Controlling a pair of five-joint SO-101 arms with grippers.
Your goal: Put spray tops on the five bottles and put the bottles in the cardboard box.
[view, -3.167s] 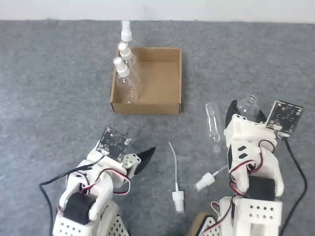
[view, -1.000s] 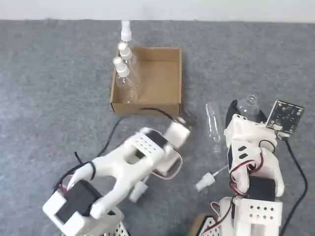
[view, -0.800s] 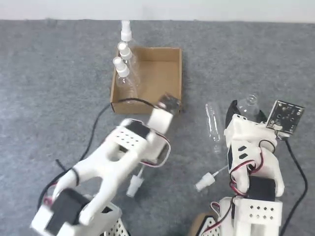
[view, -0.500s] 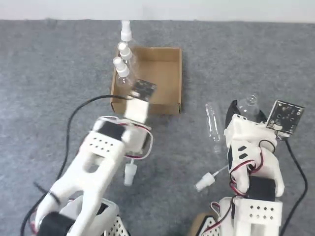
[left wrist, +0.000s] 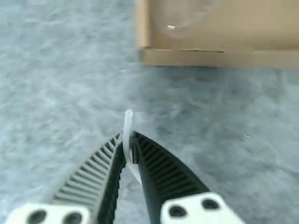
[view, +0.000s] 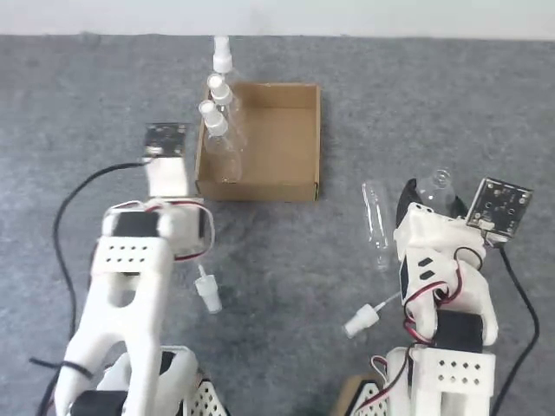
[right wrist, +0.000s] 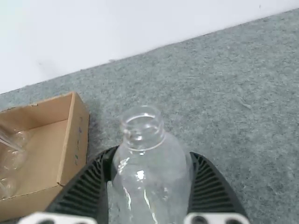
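My left gripper (left wrist: 126,136) is shut on the thin white tube of a spray top (left wrist: 127,122), in front of the cardboard box's (left wrist: 219,57) near wall. In the high view that spray top (view: 206,293) hangs beside the left arm, in front of the box's near left corner. My right gripper (right wrist: 152,156) is shut on an upright clear bottle (right wrist: 142,154) with an open neck, at the table's right (view: 440,187). Three bottles with spray tops (view: 221,139) stand along the box's left side.
A second open bottle (view: 375,217) lies on the grey carpet between the box and the right arm. Another spray top (view: 362,321) lies near the right arm's base. The box's corner (right wrist: 70,135) shows left of the held bottle.
The left arm picked the spray top off the carpet in the middle and swung it left, to the box's front left corner. The right arm and its bottle kept still.
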